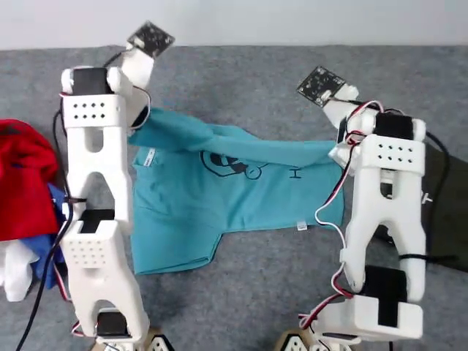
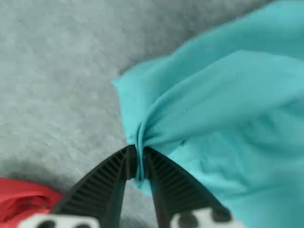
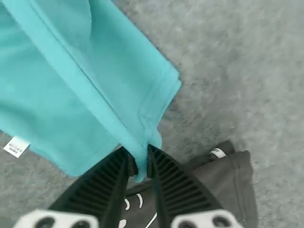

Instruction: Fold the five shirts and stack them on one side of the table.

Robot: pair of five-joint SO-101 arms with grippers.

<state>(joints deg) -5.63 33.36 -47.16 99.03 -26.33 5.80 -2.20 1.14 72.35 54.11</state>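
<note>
While the teal fabric T-shirt (image 1: pixel 219 190) lies stretched arm to arm — long axis across the grey table (image 1: pixel 256 292) — left gripper (image 2: pixel 136 161) and right gripper (image 3: pixel 139 164) each clamp an edge.

I count five shirts, one teal shirt (image 1: pixel 219 197) in the middle, one red shirt (image 1: pixel 22 183), one blue shirt (image 1: pixel 48 256) and one white shirt (image 1: pixel 14 274) bunched at nine o'clock, one dark shirt (image 1: pixel 447 208) at three o'clock, and two claws, my left claw (image 2: pixel 137 159) and right claw (image 3: pixel 140 161).
</note>
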